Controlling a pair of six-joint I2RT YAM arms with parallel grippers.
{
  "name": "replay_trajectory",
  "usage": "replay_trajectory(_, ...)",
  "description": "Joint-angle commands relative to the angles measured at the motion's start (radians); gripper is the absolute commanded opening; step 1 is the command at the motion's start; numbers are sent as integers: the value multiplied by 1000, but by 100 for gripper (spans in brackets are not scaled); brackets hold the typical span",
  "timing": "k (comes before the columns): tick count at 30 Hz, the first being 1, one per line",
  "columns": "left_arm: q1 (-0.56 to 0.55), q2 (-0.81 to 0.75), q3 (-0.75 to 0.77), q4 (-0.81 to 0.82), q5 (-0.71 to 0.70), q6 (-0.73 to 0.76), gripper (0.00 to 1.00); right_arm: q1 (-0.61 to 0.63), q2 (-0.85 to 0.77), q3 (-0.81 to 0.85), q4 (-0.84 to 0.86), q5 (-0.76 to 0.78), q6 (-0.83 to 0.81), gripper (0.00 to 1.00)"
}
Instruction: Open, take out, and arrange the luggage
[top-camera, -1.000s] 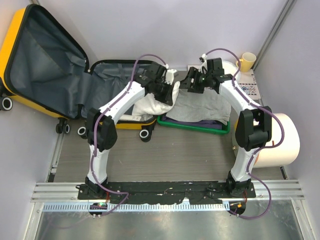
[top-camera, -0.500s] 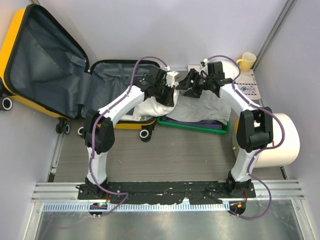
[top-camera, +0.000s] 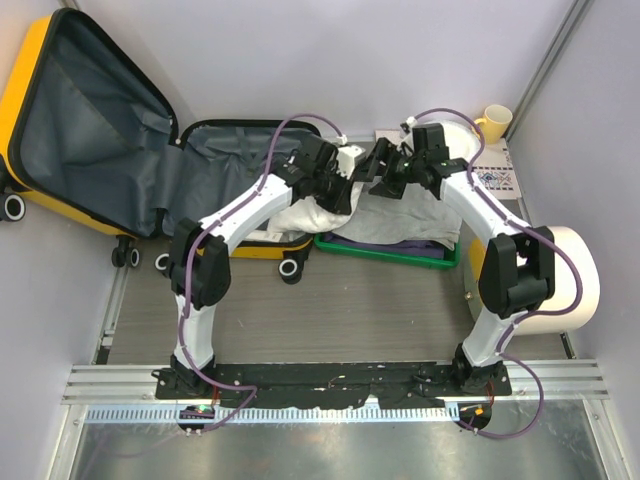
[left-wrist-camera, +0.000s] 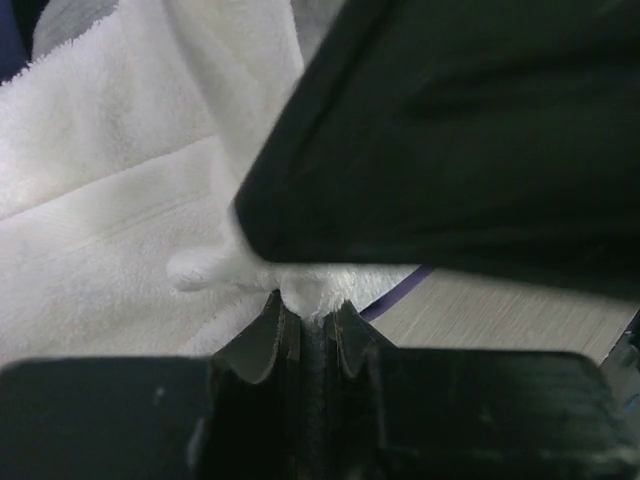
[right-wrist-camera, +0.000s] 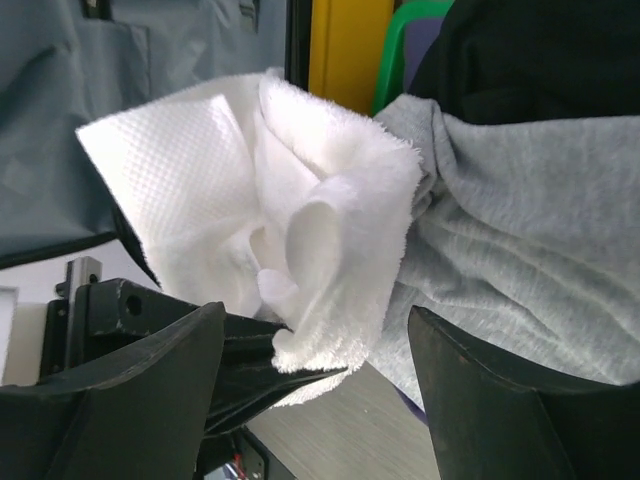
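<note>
The yellow luggage (top-camera: 60, 60) lies open at the back left, its lid (top-camera: 90, 120) showing dark grey lining and its base (top-camera: 215, 170) beside it. A white towel (top-camera: 305, 215) hangs over the base's right edge. My left gripper (top-camera: 343, 182) is shut on a fold of the towel (left-wrist-camera: 150, 200), with the pinch showing in the left wrist view (left-wrist-camera: 312, 303). My right gripper (top-camera: 377, 168) is open and faces it closely. In the right wrist view the right gripper (right-wrist-camera: 315, 320) has its jaws on either side of the towel bunch (right-wrist-camera: 330, 210), not touching it.
A green tray (top-camera: 440, 262) right of the luggage holds a grey cloth (top-camera: 400, 215) over dark clothes; the cloth also shows in the right wrist view (right-wrist-camera: 520, 250). A large cream cylinder (top-camera: 560, 280) lies at the right. A yellow mug (top-camera: 495, 120) stands at the back right.
My right gripper has stayed close to the towel held by my left gripper. My left gripper has shifted slightly right with the towel.
</note>
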Motion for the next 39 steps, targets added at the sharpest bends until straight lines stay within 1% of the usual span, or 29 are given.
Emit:
replay_trajectory(1, -54, -39, -15, 96, 55, 47, 12, 45, 15, 43, -35, 106, -51, 77)
replay_trajectory(2, -54, -44, -16, 94, 52, 44, 13, 45, 26, 40, -41, 130, -58, 74)
replay_trajectory(3, -54, -46, -19, 91, 46, 48, 15, 45, 30, 38, -53, 138, -63, 68)
replay_trajectory(4, -53, -55, -15, 83, 42, 55, 30, 45, 32, 40, -59, 146, -68, 53)
replay_trajectory(6, -51, -70, 10, 22, 34, 79, 45, 45, 30, 40, -67, 163, -83, 30)
replay_trajectory(7, -50, -79, 17, -1, 32, 110, 56, 45, 29, 44, -72, 164, -94, 11)
replay_trajectory(8, -37, -108, 25, -53, 43, 119, 60, 45, 27, 44, -75, 167, -104, 2)
replay_trajectory(9, -25, -125, 36, -74, 58, 131, 62, 45, 23, 43, -78, 178, -126, 1)
replay_trajectory(10, -7, -148, 37, -91, 75, 124, 67, 45, 18, 43, -79, 178, -138, 1)
replay_trajectory(11, 39, -192, 39, -110, 95, 105, 71, 45, 13, 40, -79, 178, -149, 1)
replay_trajectory(13, 99, -236, 36, -121, 105, 42, 73, 45, 1, 31, -76, 176, -167, 1)
replay_trajectory(14, 162, -263, 31, -122, 82, 23, 73, 45, -2, 28, -76, 175, -172, 1)
replay_trajectory(15, 193, -271, 27, -124, 63, 3, 73, 43, -7, 23, -64, 173, -175, 1)
replay_trajectory(16, 225, -277, 19, -119, 46, -52, 75, 45, -16, 14, -59, 172, -181, 1)
replay_trajectory(17, 278, -280, 13, -122, 25, -76, 75, 45, -20, 9, -52, 170, -186, 1)
replay_trajectory(18, 300, -274, 4, -127, 1, -97, 76, 45, -22, 6, -43, 169, -187, 1)
replay_trajectory(21, 325, -238, -10, -151, -46, -126, 78, 46, -25, 0, -35, 156, -189, 1)
replay_trajectory(23, 323, -217, -16, -162, -20, -146, 79, 46, -27, 0, -29, 135, -192, 1)
replay_trajectory(25, 325, -193, -35, -132, -6, -175, 80, 51, -33, -6, -9, 111, -209, 1)
replay_trajectory(26, 325, -179, -33, -128, -4, -201, 80, 55, -43, -11, 5, 100, -239, 1)
replay_trajectory(29, 323, -130, -15, -113, 14, -240, 78, 65, -68, -34, 31, 95, -294, 1)
replay_trajectory(30, 325, -121, -12, -112, 25, -240, 72, 65, -73, -46, 36, 95, -308, 1)
replay_trajectory(31, 326, -107, -6, -118, 55, -226, 69, 66, -76, -51, 39, 97, -321, 1)
replay_trajectory(32, 326, -105, 16, -140, 63, -167, 67, 66, -79, -54, 37, 103, -331, 1)
replay_trajectory(33, 334, -110, 17, -162, 103, -130, 64, 66, -79, -58, 34, 106, -360, 1)
replay_trajectory(34, 355, -140, -1, -158, 184, -93, 64, 66, -80, -58, 31, 106, -379, 1)
replay_trajectory(36, 374, -180, -6, -160, 175, 20, 64, 71, -82, -61, 30, 116, -437, 1)
replay_trajectory(38, 383, -171, 112, -234, 110, 122, 66, 75, -86, -63, 31, 123, -466, 1)
replay_trajectory(39, 382, -159, 169, -307, 94, 190, 67, 78, -91, -66, 36, 127, -479, 1)
